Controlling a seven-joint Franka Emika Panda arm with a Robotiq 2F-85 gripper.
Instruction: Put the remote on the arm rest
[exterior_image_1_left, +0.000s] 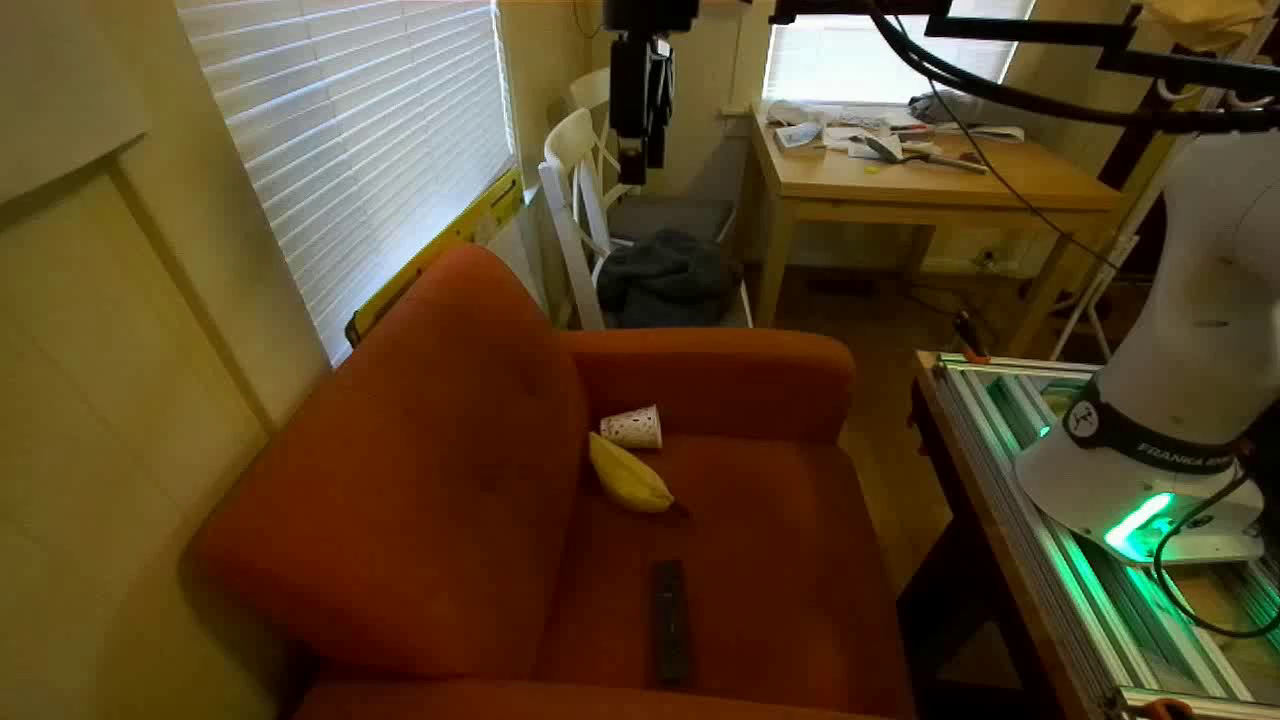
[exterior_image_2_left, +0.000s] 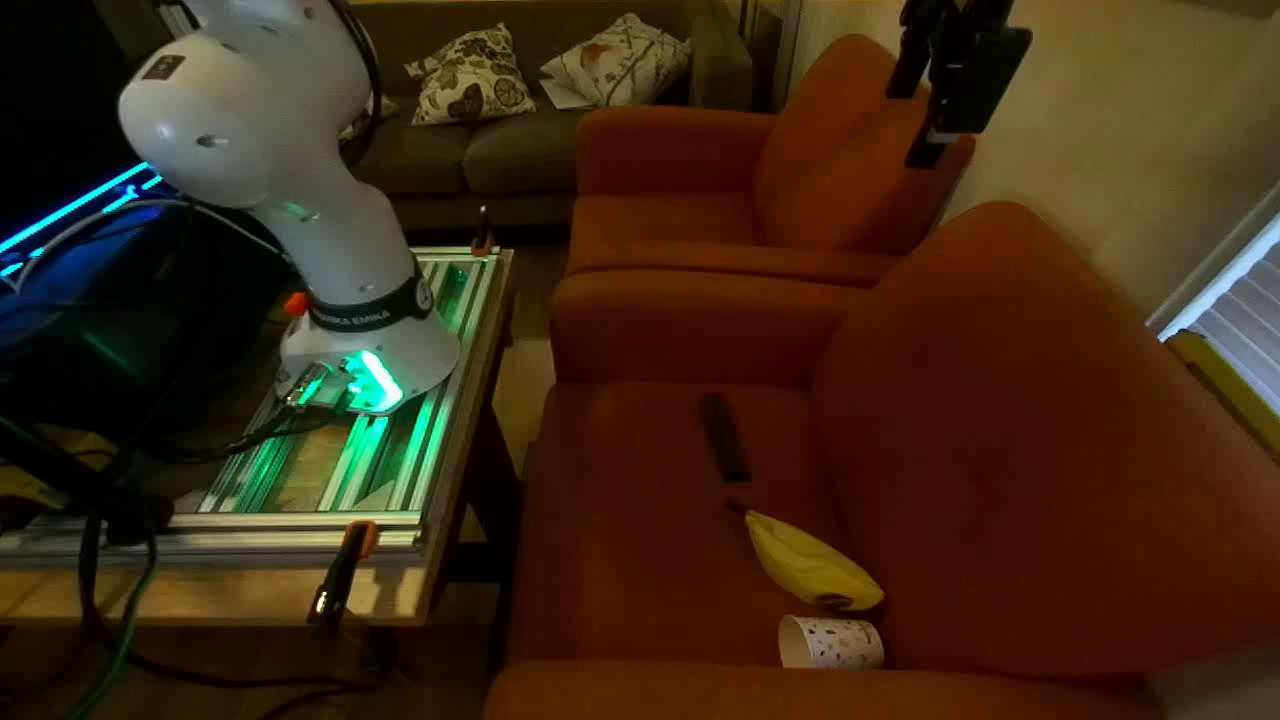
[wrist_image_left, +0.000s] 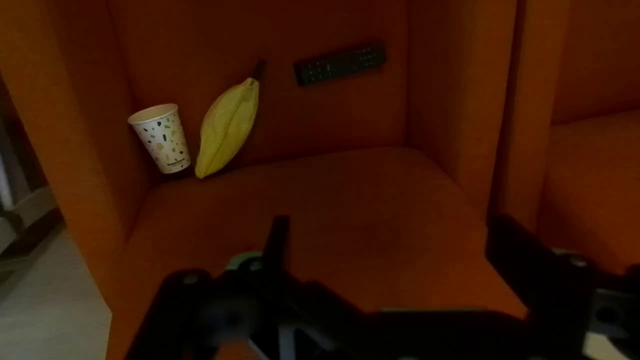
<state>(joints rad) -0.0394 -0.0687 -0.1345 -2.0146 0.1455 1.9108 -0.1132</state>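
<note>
The black remote (exterior_image_1_left: 670, 622) lies flat on the seat of the rust-orange armchair in both exterior views (exterior_image_2_left: 724, 437). It also shows in the wrist view (wrist_image_left: 341, 64) at the top, close to the arm rest (wrist_image_left: 460, 75) on the right there. That same arm rest (exterior_image_2_left: 690, 315) shows beside the remote in an exterior view. The chair's opposite arm rest (exterior_image_1_left: 720, 365) is beyond the cup. My gripper (wrist_image_left: 390, 222) is open, with nothing between its fingers. It hangs high above the chair, well apart from the remote, in both exterior views (exterior_image_1_left: 642, 165) (exterior_image_2_left: 918, 125).
A yellow banana (exterior_image_1_left: 630, 475) and a speckled white cup (exterior_image_1_left: 632, 428) lie on the seat near the opposite arm rest. The tall chair back (exterior_image_2_left: 1010, 440) rises behind. Another orange armchair (exterior_image_2_left: 675, 150) stands alongside. The robot's base table (exterior_image_2_left: 470, 400) faces the seat.
</note>
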